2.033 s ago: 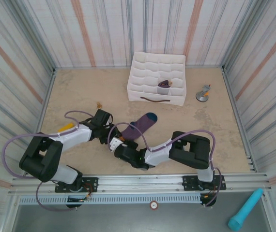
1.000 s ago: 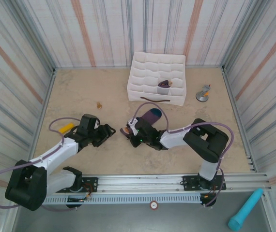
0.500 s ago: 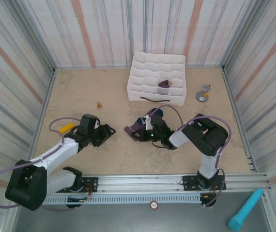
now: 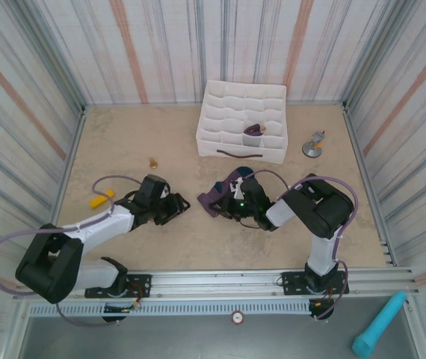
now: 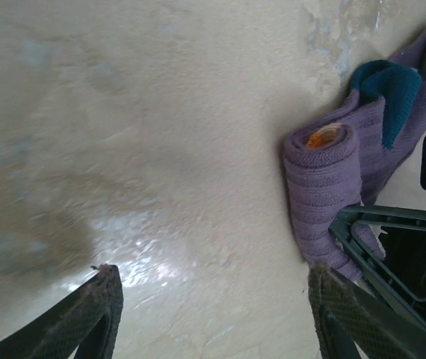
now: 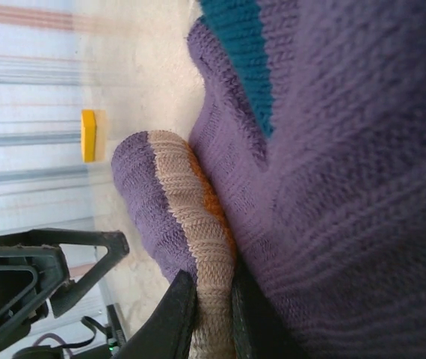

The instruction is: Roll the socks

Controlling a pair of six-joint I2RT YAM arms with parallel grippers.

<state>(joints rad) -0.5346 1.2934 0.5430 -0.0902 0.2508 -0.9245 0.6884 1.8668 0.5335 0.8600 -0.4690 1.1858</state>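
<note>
Right gripper probably clamps obscured socks.

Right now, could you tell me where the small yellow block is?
Top view: the yellow block lies on the left, beside the left arm's cable loop.

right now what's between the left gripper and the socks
Nothing: only a short stretch of bare table separates the left gripper from the socks, seen in the top view.

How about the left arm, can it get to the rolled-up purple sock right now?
Probably yes. The left gripper is open and close beside the sock roll, with bare table between them. The right gripper is shut on the roll, though, so it could get crowded.
</note>
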